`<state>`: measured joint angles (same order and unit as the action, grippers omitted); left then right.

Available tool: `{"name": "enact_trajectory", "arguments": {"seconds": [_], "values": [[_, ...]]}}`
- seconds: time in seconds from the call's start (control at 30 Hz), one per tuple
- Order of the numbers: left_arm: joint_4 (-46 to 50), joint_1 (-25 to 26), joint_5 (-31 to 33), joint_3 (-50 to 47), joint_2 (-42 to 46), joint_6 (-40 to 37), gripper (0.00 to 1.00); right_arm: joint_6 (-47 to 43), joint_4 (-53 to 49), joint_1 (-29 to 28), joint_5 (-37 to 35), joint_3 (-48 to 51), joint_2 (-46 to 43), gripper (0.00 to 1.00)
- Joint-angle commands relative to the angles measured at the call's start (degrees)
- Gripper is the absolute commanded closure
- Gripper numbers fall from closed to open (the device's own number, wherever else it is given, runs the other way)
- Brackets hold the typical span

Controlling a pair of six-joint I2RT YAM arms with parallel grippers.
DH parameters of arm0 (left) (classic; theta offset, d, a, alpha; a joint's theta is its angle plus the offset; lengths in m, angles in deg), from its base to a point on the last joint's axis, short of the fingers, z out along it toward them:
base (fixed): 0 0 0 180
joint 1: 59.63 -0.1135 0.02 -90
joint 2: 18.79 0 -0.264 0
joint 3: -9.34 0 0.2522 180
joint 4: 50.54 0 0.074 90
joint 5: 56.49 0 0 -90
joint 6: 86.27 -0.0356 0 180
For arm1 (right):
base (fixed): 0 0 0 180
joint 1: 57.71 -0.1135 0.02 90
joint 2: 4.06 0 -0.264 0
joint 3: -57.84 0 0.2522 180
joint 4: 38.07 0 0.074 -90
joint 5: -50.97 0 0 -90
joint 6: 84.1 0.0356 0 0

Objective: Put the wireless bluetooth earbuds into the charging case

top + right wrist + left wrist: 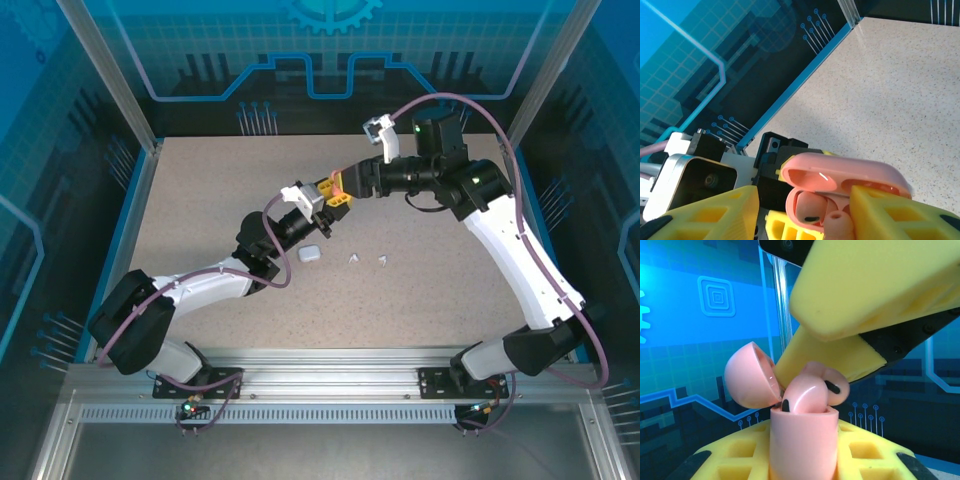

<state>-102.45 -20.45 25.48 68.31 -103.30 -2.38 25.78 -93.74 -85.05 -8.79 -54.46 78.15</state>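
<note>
Left gripper: clamped tight on the pink case. We see it lifted off the table, mouth up, so the other arm can work from above.
Lid: swung open to one side of the case, clear of the mouth.
First pink bud: sitting in the case's mouth, dome up. It looks nearly seated to us.
Second pink bud: beside the first, riding higher and leaning over the case's rim. We judge it isn't home yet.
Right gripper: right over the case, fingers spread and pinching nothing. One tip lies against the second bud, we reckon to nudge it down.
White case: on the table, on the bases' side of the pink case.
White buds: on the table too, bases' side of the pink case and a little right, waiting their turn.
Next: a gentle press, we'd say, since a hard one could flip the bud out.
</note>
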Motion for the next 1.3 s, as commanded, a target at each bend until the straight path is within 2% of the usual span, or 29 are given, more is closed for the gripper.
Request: {"name": "enact_trajectory", "arguments": {"seconds": [0.0,0.1,0.37,0.57,0.8,1.03,1.27], "values": [[-2.0,0.1,-1.1,0.9,-0.7,-0.3,1.0,0.2,1.2,0.8,1.3,2.3,-2.6,0.48],[-1.9,0.1,-1.1,0.9,-0.7,-0.2,1.0,2.5,4.4,2.3,-0.3,4.5,-4.3,0.43],[-2.2,0.1,-1.1,0.8,-0.9,0.6,1.0,4.3,6.0,4.0,-3.0,4.2,-5.6,0.4],[-2.8,0.1,0.7,-0.3,-0.9,0.8,1.0,7.6,5.0,6.0,-12.1,8.9,-7.5,0.4],[-4.1,0.0,3.4,-3.2,-0.4,1.6,1.0,14.7,6.8,9.4,-22.9,23.6,-8.3,0.4],[-5.4,0.1,5.3,-6.1,-0.4,2.4,1.0,18.6,7.0,14.4,-30.3,25.2,1.2,0.41],[-7.8,-0.1,6.6,-8.9,-0.5,4.1,1.0,19.7,2.2,15.8,-34.7,14.6,20.5,0.43]]}}
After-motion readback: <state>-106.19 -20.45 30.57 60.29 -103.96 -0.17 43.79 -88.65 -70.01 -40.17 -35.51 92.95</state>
